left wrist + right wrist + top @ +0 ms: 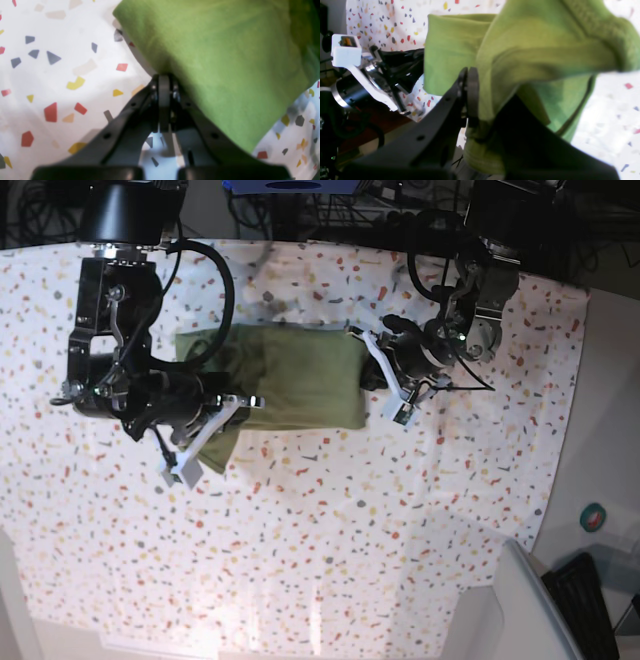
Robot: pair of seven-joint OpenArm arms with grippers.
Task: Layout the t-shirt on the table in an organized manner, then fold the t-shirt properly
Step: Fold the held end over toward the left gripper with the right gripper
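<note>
The olive-green t-shirt (295, 375) lies bunched into a wide band on the speckled white table (320, 530). In the base view my left gripper (362, 372) sits at the shirt's right end. Its wrist view shows the gripper (163, 82) shut, pinching the edge of the t-shirt (225, 62), which is raised above the table (62, 75). My right gripper (235, 405) is at the shirt's lower left corner. In the right wrist view the gripper (473, 100) is shut on a fold of the t-shirt (532, 50), and cloth drapes over one finger and hides it.
The left arm (370, 75) shows at the left of the right wrist view. A grey bin (520, 610) and a teal round object (594, 516) sit off the table's right edge. Cables and stands line the far edge.
</note>
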